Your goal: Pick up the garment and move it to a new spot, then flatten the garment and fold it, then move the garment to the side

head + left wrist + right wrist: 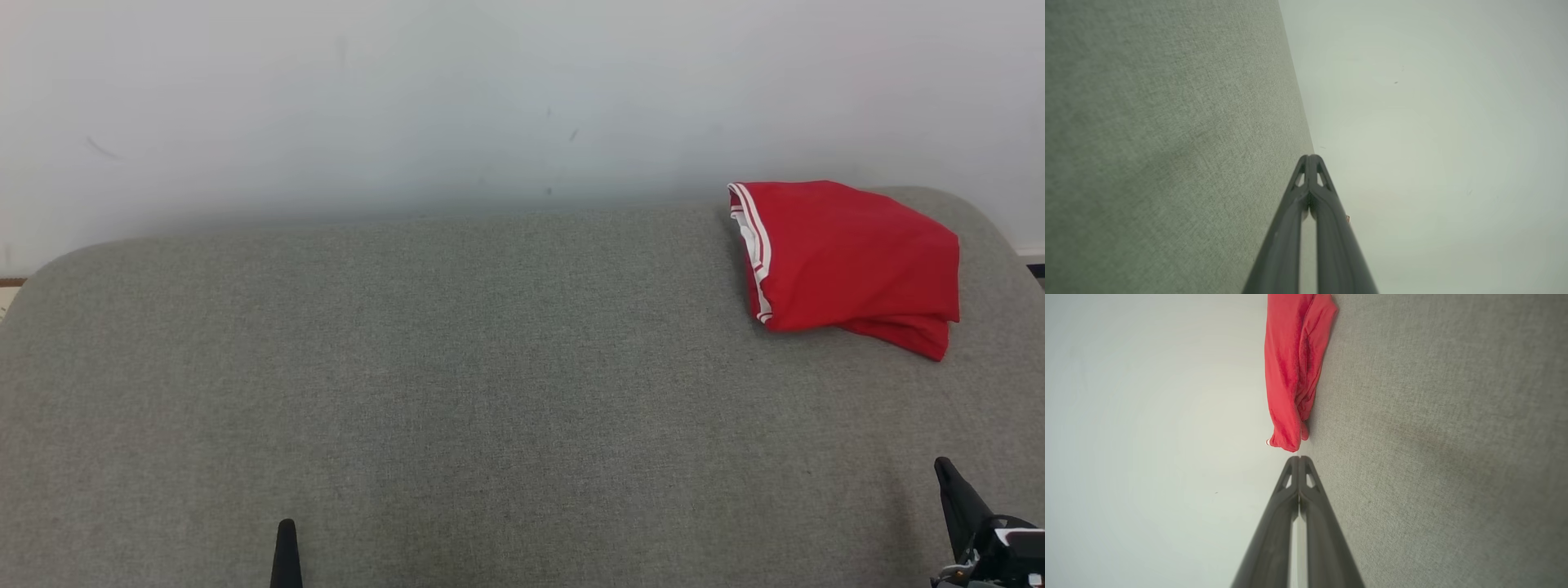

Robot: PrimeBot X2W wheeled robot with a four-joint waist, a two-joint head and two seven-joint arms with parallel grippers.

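Observation:
A red garment [849,261] with white stripes along one edge lies folded in a compact bundle at the far right of the grey fabric table [457,392]. In the right wrist view the garment [1290,371] lies straight ahead of my right gripper [1299,458], whose fingertips meet with nothing between them. That right gripper [944,467] sits at the lower right of the head view, well short of the garment. My left gripper [286,527] pokes up at the bottom left, far from it. Its tips [1310,157] are also pressed together and hold nothing.
A pale wall [490,98] rises directly behind the table's far edge. The table's corners are rounded. A strip of floor and a dark skirting [1035,265] show at the far right past the table.

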